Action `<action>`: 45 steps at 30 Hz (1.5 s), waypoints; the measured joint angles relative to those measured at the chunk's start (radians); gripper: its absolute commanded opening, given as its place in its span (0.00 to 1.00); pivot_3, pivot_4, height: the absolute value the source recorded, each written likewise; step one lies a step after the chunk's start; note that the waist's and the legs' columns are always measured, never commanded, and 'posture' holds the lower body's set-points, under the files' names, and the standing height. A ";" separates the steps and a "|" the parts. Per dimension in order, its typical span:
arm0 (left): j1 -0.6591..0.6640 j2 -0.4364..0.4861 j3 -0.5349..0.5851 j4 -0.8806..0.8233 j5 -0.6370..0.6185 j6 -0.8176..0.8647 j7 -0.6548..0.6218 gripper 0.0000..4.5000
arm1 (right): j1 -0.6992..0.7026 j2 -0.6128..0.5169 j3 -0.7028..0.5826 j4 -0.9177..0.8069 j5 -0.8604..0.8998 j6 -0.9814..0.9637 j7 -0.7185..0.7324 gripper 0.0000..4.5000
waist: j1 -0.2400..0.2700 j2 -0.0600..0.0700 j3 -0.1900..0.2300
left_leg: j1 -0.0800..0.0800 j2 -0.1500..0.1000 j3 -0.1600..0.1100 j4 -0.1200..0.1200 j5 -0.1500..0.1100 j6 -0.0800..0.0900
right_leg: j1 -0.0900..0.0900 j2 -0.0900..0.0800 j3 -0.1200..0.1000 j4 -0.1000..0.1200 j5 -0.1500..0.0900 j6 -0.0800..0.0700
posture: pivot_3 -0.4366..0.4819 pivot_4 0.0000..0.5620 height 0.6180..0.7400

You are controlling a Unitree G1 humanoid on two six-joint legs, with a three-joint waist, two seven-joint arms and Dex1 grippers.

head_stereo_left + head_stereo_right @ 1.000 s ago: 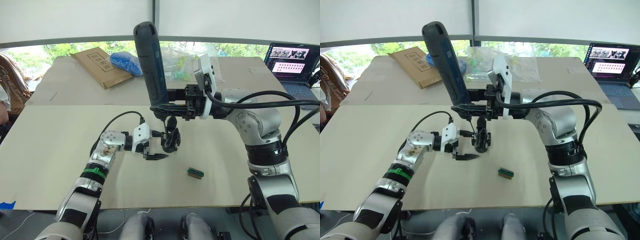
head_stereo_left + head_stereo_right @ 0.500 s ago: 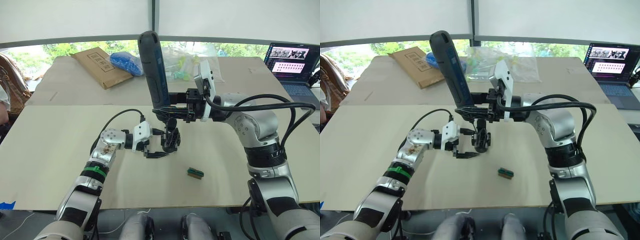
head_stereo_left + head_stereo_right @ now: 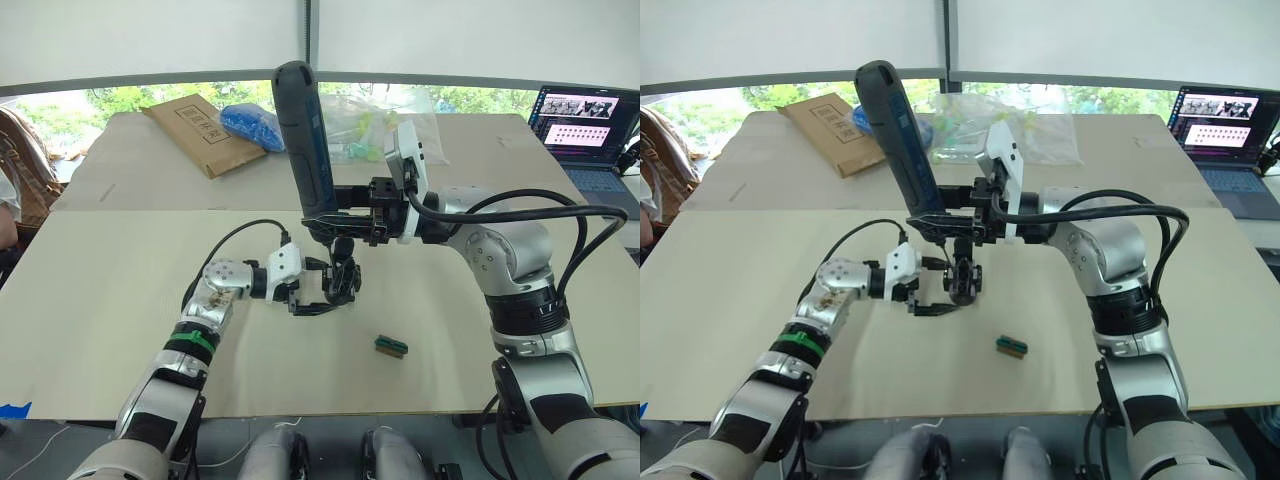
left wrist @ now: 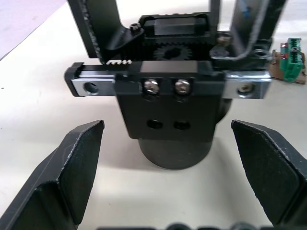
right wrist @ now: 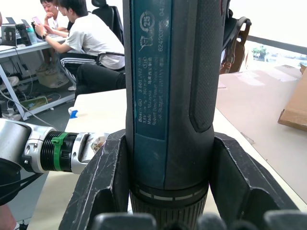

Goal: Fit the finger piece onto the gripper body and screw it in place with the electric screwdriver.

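Plastic and metal, the gripper body (image 4: 172, 103) looks rigid and compact, likely light enough to skid on the smooth tabletop (image 3: 120, 300) if pressed from the side, so my judgement is that it wants clamping low on its round stubby base, clear of the screws and geared rail on its face. It stands upright on that base near the table's middle, its rail lying crosswise and its pointed parts rising upward. The left gripper (image 3: 315, 292) sits just to the left of it with its two black fingers (image 4: 76, 167) spread wide to either side of the base, not touching it. A small green-and-brown block (image 3: 391, 346) lies on the table just to the right of the gripper body and nearer the robot. Whether the finger piece is already seated I cannot tell. Directly above the gripper body, the right gripper (image 3: 335, 212) is clamped around the lower barrel of the electric screwdriver (image 3: 305, 135); that tool seems stiff, fairly heavy and top-loaded held this low, with a rubbery grip unlikely to slip. Its long axis runs nearly vertical, leaning slightly left at the top, bit end pointing down at the gripper body.
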 measured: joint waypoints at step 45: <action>-0.028 -0.047 -0.003 0.084 0.019 -0.036 0.012 0.73 | 0.022 -0.003 0.000 -0.029 -0.008 0.000 -0.010 0.43 | 0.000 0.000 0.000 | 0.000 0.000 0.000 0.000 0.000 0.000 | 0.000 0.000 0.000 0.000 0.000 0.000 | 0.48 0.27 0.93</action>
